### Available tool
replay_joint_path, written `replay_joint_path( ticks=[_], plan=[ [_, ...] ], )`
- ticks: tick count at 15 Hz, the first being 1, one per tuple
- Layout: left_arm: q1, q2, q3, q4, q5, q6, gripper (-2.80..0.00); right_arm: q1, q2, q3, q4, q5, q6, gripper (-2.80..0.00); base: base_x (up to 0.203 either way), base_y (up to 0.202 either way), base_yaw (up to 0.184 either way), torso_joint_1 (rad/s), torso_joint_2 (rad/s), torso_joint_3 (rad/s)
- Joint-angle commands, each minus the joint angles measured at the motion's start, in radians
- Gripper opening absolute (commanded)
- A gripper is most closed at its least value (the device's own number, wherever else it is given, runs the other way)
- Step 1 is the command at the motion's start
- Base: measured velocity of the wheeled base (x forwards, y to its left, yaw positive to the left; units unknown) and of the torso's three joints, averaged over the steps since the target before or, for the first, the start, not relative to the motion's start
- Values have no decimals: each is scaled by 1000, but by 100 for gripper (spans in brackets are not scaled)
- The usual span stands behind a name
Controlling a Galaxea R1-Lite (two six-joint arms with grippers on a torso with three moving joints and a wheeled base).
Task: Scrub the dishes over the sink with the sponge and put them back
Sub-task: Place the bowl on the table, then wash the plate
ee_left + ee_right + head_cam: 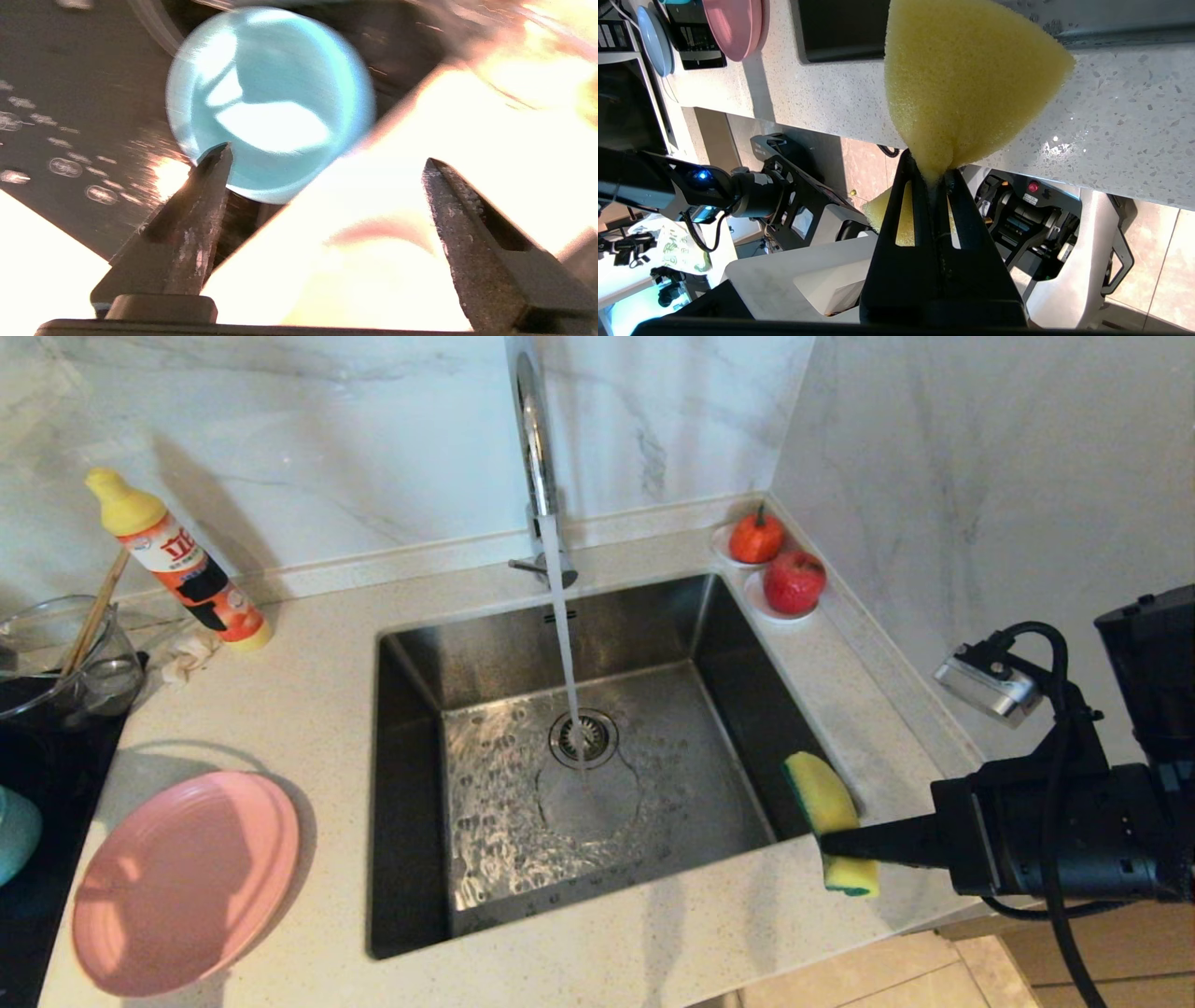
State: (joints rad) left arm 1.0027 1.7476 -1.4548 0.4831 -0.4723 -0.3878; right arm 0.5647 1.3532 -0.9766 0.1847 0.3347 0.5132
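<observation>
Running from the tap [537, 457], water is falling onto the drain [583, 737] of the sink [411, 709], which is holding no dish; the plate [187, 882] is lying on the counter [308, 709] left of the sink, and the bowl [271, 105] is sitting on a dark surface at the far left, only its edge showing in the head view; judging from this, both dishes are looking put back, or the scrubbing is not yet begun on them; which of the two I cannot tell, since no suds or wetness are showing on the plate.

Reaching in level from the right, the right gripper [831, 845] is pinching the sponge [826, 803] hard at its middle, so the foam is flaring out to either side of the squeezed-together fingers; the sponge is hanging over the sink's near right corner, partly above the counter rim, well apart from the falling water.

Staying out of the head view, the left gripper [327, 161] is showing only in its own wrist view; its fingers [205, 205] are standing spread wide with nothing between them, one fingertip lying just in front of the bowl's rim; whether it is touching the bowl I cannot tell.
</observation>
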Motion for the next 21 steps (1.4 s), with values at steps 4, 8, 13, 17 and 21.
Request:
replay_joint_path(
  ticks=[4,8,13,17,21],
  plan=[
    [-77,-168,-95,164,-94,31,-280,1,-22,-2,1,2,5,-280,0,0,0,0,0,0],
    [-114,-183,-53,201,-104,133,-280,1,-24,1,2,1,8,-280,0,0,0,0,0,0],
    [-203,-182,109,195,-86,281,-280,0,-32,3,2,1,8,-280,0,0,0,0,0,0],
    [-210,-142,169,187,-27,400,0,0,-32,3,4,0,7,-280,0,0,0,0,0,0],
    [-210,-112,163,200,44,484,0,0,-31,16,2,0,5,-280,0,0,0,0,0,0]
  ],
)
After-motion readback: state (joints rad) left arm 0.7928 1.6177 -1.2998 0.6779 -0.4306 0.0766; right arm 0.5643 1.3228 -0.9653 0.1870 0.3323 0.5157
